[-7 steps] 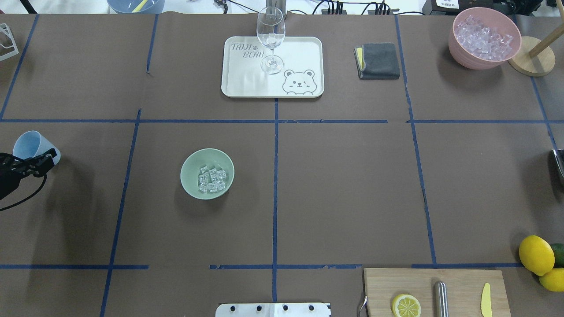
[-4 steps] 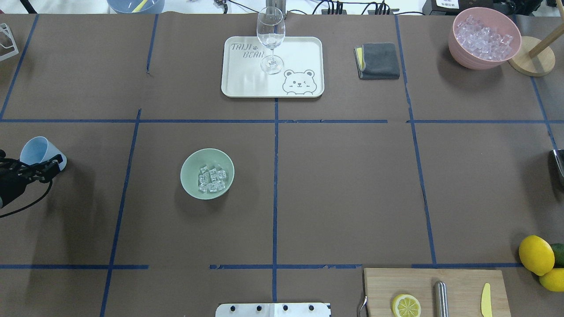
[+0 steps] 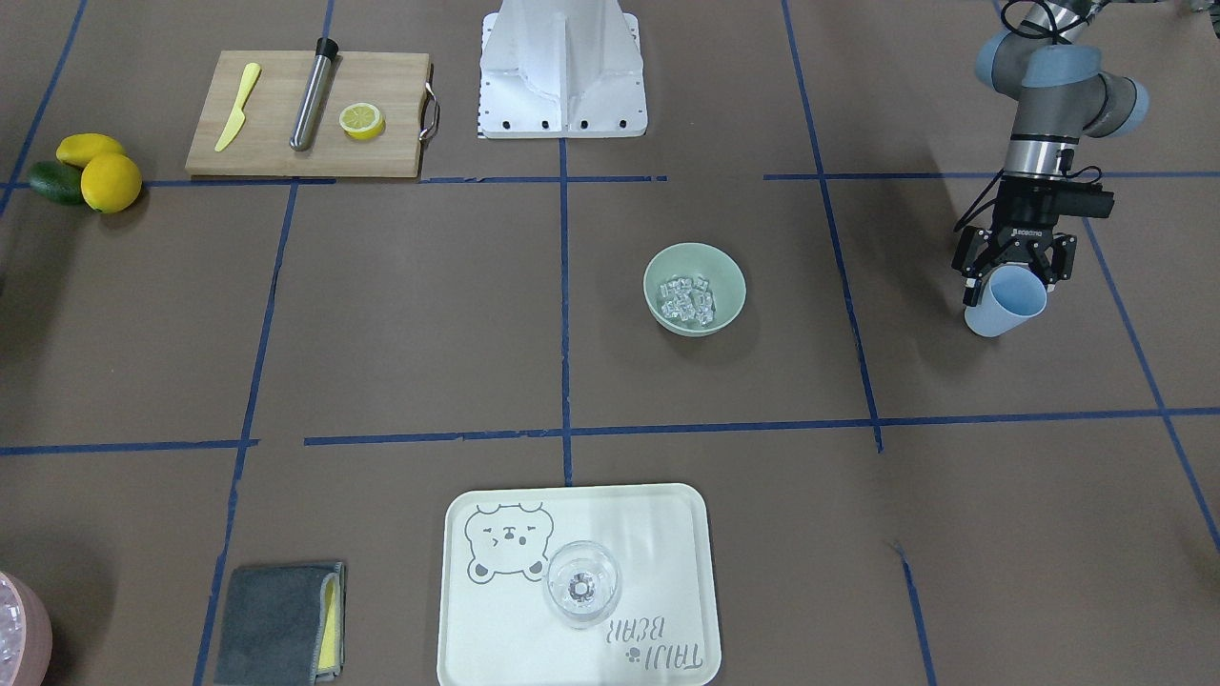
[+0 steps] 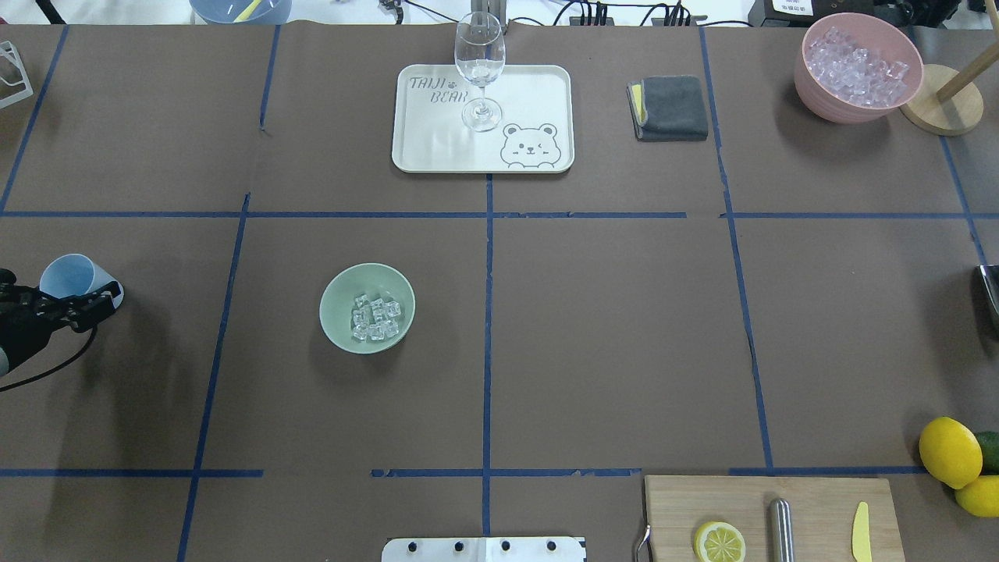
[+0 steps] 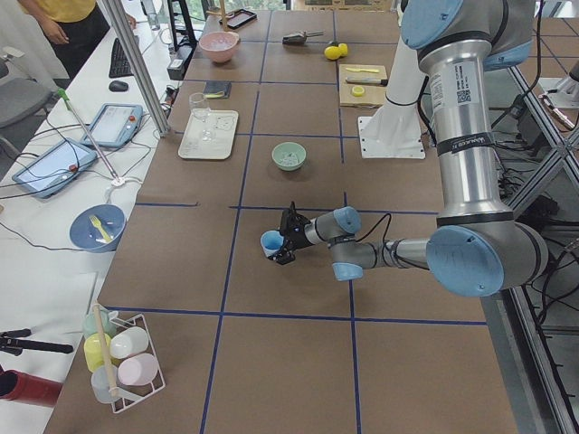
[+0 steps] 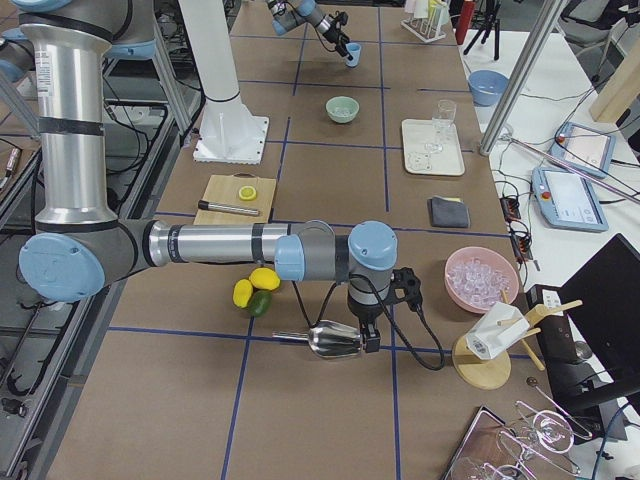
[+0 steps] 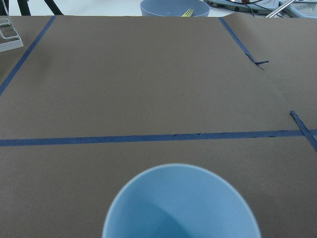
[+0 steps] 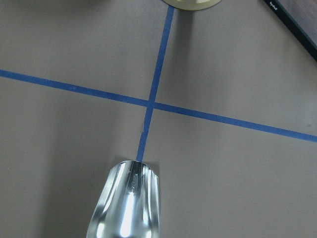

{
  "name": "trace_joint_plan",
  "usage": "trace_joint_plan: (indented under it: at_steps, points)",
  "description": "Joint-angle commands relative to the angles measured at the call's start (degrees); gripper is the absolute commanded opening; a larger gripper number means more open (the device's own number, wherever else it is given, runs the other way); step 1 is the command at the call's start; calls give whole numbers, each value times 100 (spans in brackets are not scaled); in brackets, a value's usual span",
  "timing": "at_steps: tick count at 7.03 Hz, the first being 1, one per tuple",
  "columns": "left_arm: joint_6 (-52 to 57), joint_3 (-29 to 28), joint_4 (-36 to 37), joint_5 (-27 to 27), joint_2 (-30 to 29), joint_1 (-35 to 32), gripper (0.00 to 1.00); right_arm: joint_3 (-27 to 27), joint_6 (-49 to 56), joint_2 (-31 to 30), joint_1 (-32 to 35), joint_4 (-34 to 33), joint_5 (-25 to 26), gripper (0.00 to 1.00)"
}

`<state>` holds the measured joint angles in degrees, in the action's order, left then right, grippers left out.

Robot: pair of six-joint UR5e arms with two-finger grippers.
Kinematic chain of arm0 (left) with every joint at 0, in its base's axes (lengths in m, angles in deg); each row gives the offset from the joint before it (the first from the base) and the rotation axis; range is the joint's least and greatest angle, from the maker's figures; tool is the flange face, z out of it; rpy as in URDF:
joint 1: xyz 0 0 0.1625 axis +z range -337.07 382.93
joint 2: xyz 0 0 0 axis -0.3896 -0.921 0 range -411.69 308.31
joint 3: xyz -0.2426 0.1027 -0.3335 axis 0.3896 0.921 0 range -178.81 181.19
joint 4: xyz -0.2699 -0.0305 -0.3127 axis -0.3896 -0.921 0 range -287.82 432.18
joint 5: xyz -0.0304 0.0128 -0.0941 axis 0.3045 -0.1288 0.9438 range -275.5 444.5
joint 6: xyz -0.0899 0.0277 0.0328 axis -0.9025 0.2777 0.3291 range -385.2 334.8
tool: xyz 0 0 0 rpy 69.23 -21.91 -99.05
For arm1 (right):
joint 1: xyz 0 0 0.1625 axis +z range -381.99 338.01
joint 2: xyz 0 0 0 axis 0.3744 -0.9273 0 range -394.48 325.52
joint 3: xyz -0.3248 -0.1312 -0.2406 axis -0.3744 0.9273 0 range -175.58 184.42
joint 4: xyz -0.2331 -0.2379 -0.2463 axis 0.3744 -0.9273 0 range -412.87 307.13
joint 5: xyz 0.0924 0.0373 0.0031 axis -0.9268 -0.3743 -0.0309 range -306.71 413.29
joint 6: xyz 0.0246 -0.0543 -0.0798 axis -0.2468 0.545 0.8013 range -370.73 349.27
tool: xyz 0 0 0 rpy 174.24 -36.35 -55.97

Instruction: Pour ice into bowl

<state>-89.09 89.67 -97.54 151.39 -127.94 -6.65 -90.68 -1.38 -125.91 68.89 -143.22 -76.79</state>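
Sitting well apart from left pincer (image 3: 1010, 279): bowl (image 3: 658, 284)

A wine glass (image 4: 479, 62) stands on the bear-printed tray (image 4: 531, 86), with a folded grey cloth (image 4: 673, 108) near it. The cutting board (image 4: 819, 507) carries a lemon half (image 4: 719, 541), a metal rod (image 4: 780, 531) and a yellow knife (image 4: 860, 532); two lemons (image 4: 949, 451) and a lime (image 4: 990, 449) lie just beside it.

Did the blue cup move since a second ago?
Yes. The blue cup, between the left pincer's open fingers, has slid a little rightward in the overhead view, toward the bowl, which stayed put.
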Motion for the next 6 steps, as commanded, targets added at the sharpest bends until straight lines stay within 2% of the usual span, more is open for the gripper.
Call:
trace_joint_plan:
  at_steps: [1,3,4,5,6]
  points:
    - [61,150,-17,8,66,-47,100,0,-3,11,0,0,0,100]
    - [847,597,-34,34,294,-117,100,-9,-3,19,0,0,0,100]
    - [1070,678,-34,130,303,-388,100,-9,-12,19,0,0,-9,100]
    - [1455,844,-34,427,312,-738,100,-26,-12,19,17,0,-9,100]
    - [1998,872,-8,1004,269,-1368,100,-26,-21,63,18,0,-9,100]
